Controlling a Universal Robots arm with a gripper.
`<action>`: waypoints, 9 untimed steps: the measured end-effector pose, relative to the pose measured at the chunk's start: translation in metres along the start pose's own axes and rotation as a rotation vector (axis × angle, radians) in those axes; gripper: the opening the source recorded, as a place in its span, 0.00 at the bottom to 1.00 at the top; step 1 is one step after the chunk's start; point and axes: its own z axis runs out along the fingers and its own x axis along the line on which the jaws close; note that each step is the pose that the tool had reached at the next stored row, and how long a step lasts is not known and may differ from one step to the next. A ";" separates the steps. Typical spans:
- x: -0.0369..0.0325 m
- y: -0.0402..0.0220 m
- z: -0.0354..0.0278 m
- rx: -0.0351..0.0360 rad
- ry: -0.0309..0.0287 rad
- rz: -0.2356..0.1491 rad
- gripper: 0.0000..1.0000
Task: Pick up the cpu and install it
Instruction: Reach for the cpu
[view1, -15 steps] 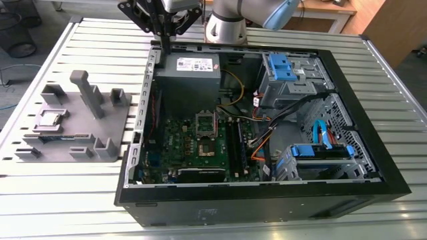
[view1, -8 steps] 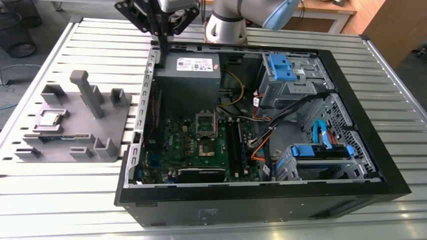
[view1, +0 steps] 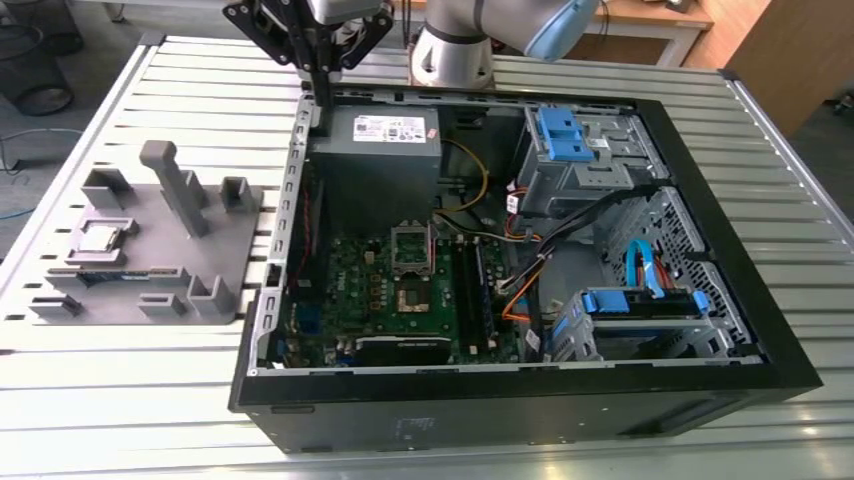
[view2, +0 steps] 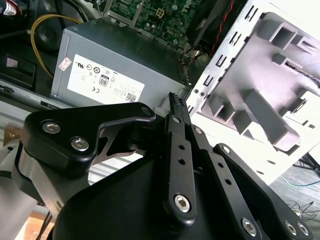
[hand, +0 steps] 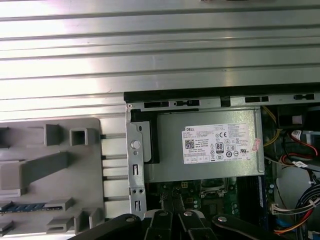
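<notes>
In the exterior view, the gripper (view1: 322, 92) hangs by the case's (view1: 534, 398) rear corner, well apart from the cpu (view1: 104, 238) on the grey fixture (view1: 220, 250). In the second wrist view, the jaws look pressed together and empty. In the first wrist view, the power supply (hand: 210, 145) lies near. Picking well likely needs a square, level approach.

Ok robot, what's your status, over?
Black end effector shut, empty, near the black computer case's rim. Small silvery square cpu sits in the grey plastic holder, apart. Nothing on top of it.
</notes>
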 end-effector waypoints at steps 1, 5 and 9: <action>0.0006 0.0000 0.0000 0.0000 0.0000 0.000 0.11; 0.0031 -0.0002 -0.0001 0.0000 -0.0001 0.000 0.11; 0.0057 -0.0004 -0.0002 -0.0001 -0.0002 0.000 0.11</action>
